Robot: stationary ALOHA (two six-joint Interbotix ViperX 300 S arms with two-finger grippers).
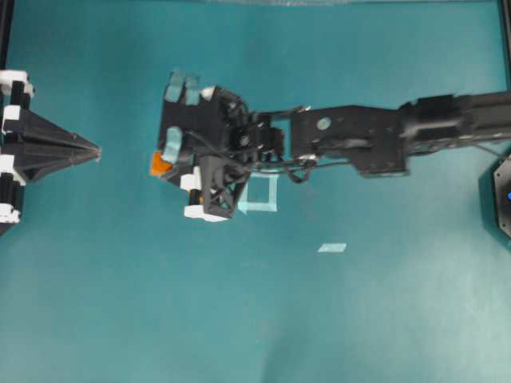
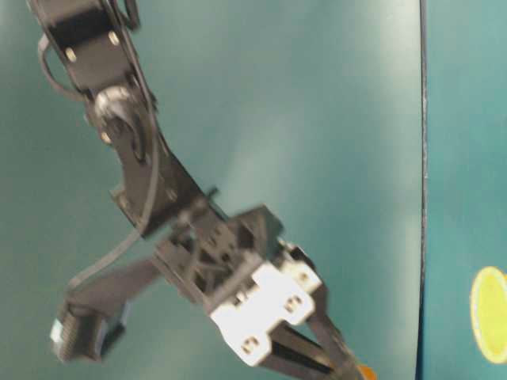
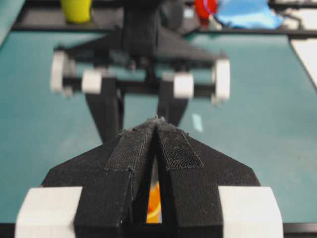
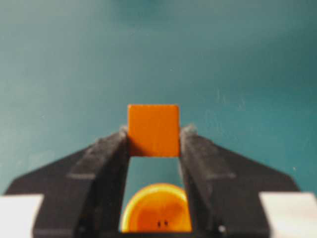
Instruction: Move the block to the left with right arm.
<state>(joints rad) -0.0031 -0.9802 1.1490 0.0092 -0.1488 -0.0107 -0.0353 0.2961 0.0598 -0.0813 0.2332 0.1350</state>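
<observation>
- The right pincer (image 4: 153, 144) is closed on the orange block (image 4: 153, 130); in the right wrist view both black fingers (image 4: 106, 163) press the cube's opposite sides at their tips, the block sitting square between them
- In the overhead view the block (image 1: 160, 163) peeps out orange at the pincer's (image 1: 177, 144) far tip, so it lies at the very front of the grip, on the side toward the worktop's left edge; whether it rests on the worktop or hangs just above it I cannot tell
- The right arm (image 1: 383, 136) stretches in from the right edge, its long axis running across the worktop, so a leftward move is a plain further reach along that line
- The pale tape square (image 1: 259, 195) lies just behind the pincer
- The left pincer (image 1: 89, 152), shut to a point, waits near the left edge, facing the block; the gap between them narrows as the block goes left
</observation>
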